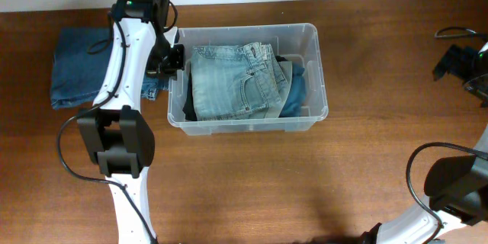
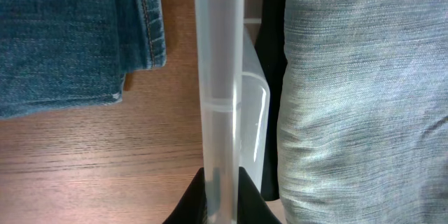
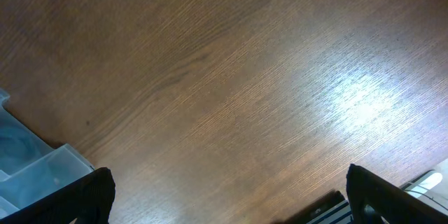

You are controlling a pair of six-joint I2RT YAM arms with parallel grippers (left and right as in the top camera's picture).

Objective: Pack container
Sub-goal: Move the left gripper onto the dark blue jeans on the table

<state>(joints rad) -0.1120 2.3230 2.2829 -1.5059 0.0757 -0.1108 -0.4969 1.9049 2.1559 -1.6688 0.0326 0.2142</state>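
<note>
One container (image 1: 321,69) stands mid-bench (image 1: 252,187) with one pair of light jeans (image 1: 232,80) folded on top inside and one dark pair (image 1: 76,65) beside it, and the left wrist view shows the left fingers (image 2: 190,211) closed on its wall, while the right fingers (image 3: 94,199) hang spread wide over the bench.

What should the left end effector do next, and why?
Probably open the left end effector and lift off the container wall it pinches: light jeans already lie inside, darker folded jeans wait on the table beside it.
</note>
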